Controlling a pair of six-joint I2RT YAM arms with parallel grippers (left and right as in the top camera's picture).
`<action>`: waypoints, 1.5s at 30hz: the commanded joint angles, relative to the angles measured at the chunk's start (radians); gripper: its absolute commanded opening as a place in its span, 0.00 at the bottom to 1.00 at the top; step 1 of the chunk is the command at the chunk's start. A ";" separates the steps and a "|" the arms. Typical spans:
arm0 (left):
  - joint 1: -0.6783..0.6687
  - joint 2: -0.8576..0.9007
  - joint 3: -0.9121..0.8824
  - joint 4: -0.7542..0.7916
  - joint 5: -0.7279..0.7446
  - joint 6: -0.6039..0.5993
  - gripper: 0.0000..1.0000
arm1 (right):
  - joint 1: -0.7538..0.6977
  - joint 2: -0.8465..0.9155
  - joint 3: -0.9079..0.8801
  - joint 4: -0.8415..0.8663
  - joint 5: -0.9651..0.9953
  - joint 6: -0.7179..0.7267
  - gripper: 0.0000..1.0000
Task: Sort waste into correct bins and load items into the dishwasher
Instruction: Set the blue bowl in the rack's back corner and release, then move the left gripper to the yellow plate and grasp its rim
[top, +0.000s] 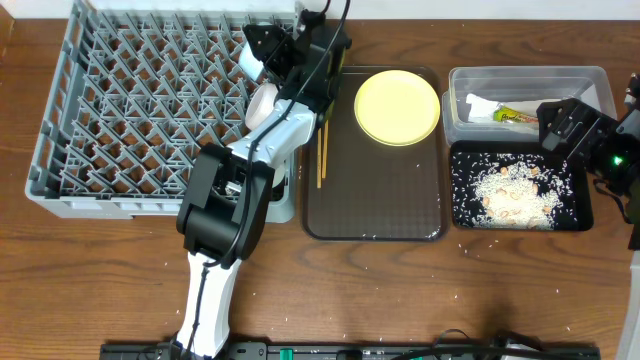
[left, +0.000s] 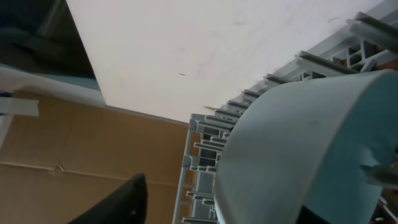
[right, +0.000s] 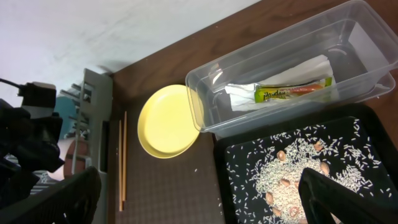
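Observation:
My left gripper (top: 264, 52) reaches over the right edge of the grey dishwasher rack (top: 130, 110). It stands open around the wall of a light blue bowl (left: 311, 143) set on edge among the pegs; the left finger (left: 121, 202) is clear of the bowl. A white bowl (top: 262, 105) leans in the rack just in front. On the brown tray lie the yellow plate (top: 397, 106) and the chopsticks (top: 321, 150). The clear tub (top: 525, 72) holds the napkin (top: 478, 104) and wrapper (top: 517, 116). Rice scraps (top: 515, 190) lie in the black tray (top: 460, 190). My right gripper (right: 205, 199) hangs open and empty above it.
The dark brown serving tray (top: 375, 200) lies between the rack and the bins, with a few stray grains on it. The left arm's links (top: 225, 200) stretch across the rack's front right corner. Bare wooden table (top: 420, 290) lies in front.

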 joint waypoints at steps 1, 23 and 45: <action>-0.021 0.007 0.001 0.002 -0.008 -0.014 0.63 | -0.006 -0.001 0.008 0.000 0.000 0.005 0.99; -0.059 -0.055 0.066 0.004 0.040 -0.154 0.86 | -0.006 -0.001 0.008 -0.001 0.000 0.005 0.99; -0.070 -0.318 0.072 -0.742 1.065 -1.048 0.86 | -0.006 -0.001 0.008 0.000 0.000 0.005 0.99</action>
